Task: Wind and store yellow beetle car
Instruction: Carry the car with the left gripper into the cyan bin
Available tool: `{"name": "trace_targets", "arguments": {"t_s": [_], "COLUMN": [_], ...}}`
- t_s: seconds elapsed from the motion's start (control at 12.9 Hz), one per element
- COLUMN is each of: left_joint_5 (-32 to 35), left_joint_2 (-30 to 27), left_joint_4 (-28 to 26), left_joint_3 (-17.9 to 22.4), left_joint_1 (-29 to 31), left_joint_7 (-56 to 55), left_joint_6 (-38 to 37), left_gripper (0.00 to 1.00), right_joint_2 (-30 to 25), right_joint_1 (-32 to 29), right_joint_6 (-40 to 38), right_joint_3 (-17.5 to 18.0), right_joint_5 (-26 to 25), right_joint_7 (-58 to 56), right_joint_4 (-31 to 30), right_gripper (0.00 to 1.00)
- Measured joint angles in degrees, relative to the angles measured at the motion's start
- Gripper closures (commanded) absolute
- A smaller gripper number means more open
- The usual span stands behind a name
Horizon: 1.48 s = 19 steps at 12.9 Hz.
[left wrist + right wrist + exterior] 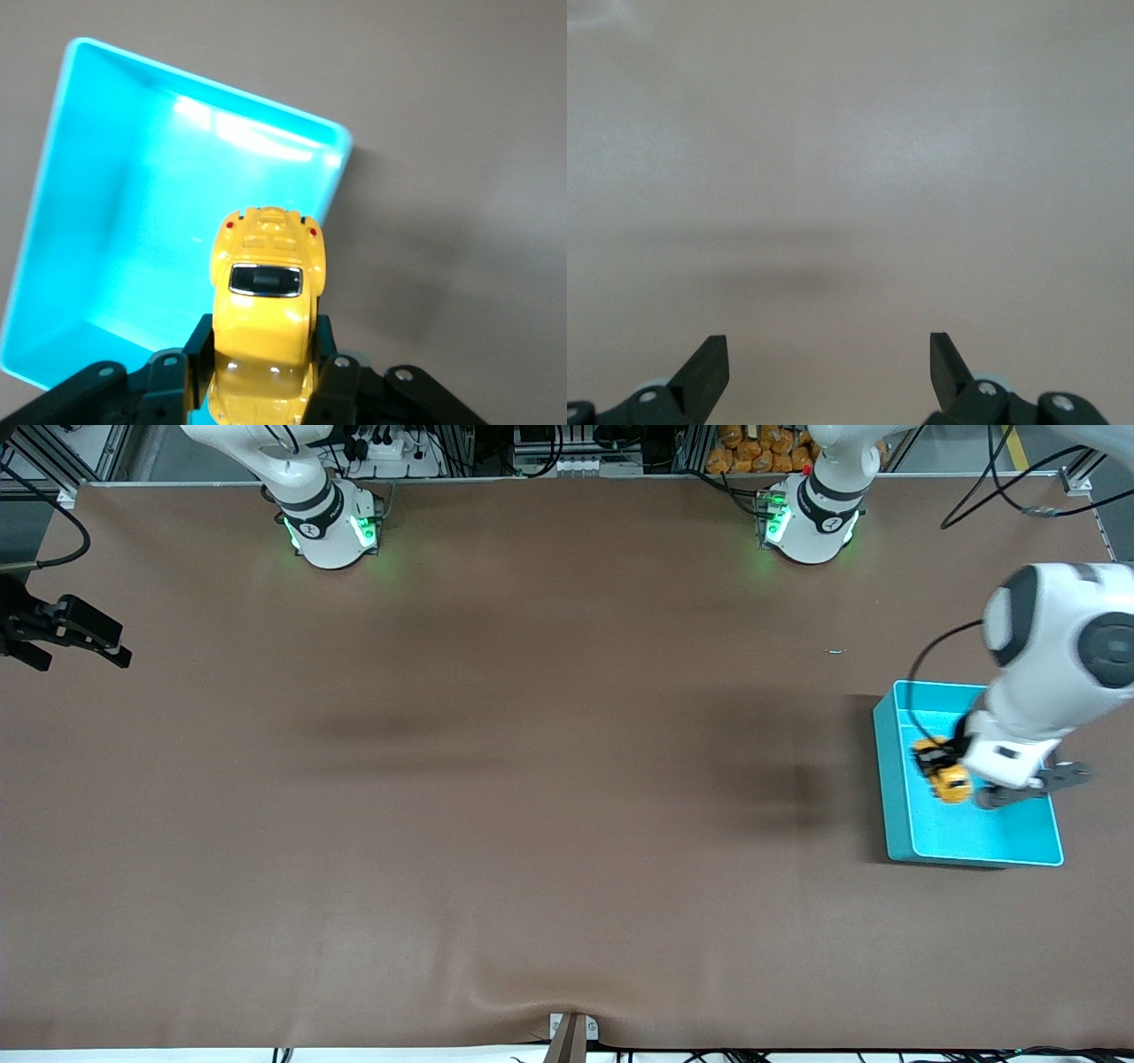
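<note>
The yellow beetle car (pixel 944 774) is held in my left gripper (pixel 937 766) over the turquoise bin (pixel 895 779) at the left arm's end of the table. In the left wrist view the car (pixel 264 301) sits between the two black fingers (pixel 188 354), which are shut on its sides, with the bin (pixel 106 230) under it. My right gripper (pixel 89 642) waits open and empty over the table at the right arm's end; in the right wrist view (pixel 828 354) its fingers stand wide apart over bare table.
The brown table mat (pixel 532 779) is bare across the middle. A small speck (pixel 834 651) lies on the mat between the bin and the left arm's base.
</note>
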Motion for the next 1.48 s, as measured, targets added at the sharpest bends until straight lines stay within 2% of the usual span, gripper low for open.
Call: {"name": "trace_targets", "arguments": {"t_s": [0.31,0.62,0.93,1.09,1.48], "left_joint_5": [-0.24,-0.25,1.49,4.28,4.91], "left_joint_2": [6.43,15.30,18.83,19.00,19.19], "left_joint_4": [5.02,9.88,9.06,7.36,4.66], "left_joint_3": [0.09,0.11,-0.35,-0.35,-0.35], "left_joint_1": [8.53,12.45,11.86,11.65,11.65], "left_joint_7": [9.82,17.31,18.62,18.52,18.53], "left_joint_6": [0.01,-0.01,-0.34,-0.40,2.55], "left_gripper": [1.00,1.00,1.00,1.00,1.00], "right_joint_2": [0.00,0.01,0.15,0.34,0.66], "right_joint_1": [0.01,0.14,0.14,0.14,-1.07], "right_joint_6": [0.00,0.05,0.58,1.02,1.65], "right_joint_3": [0.08,0.34,0.35,0.35,-0.07], "right_joint_5": [0.00,0.00,0.00,0.00,-0.12], "right_joint_7": [-0.01,-0.01,-0.02,-0.02,-0.01], "right_joint_4": [-0.12,-0.21,-0.36,-0.39,-0.42], "right_gripper": [0.00,0.00,0.00,0.00,0.00]}}
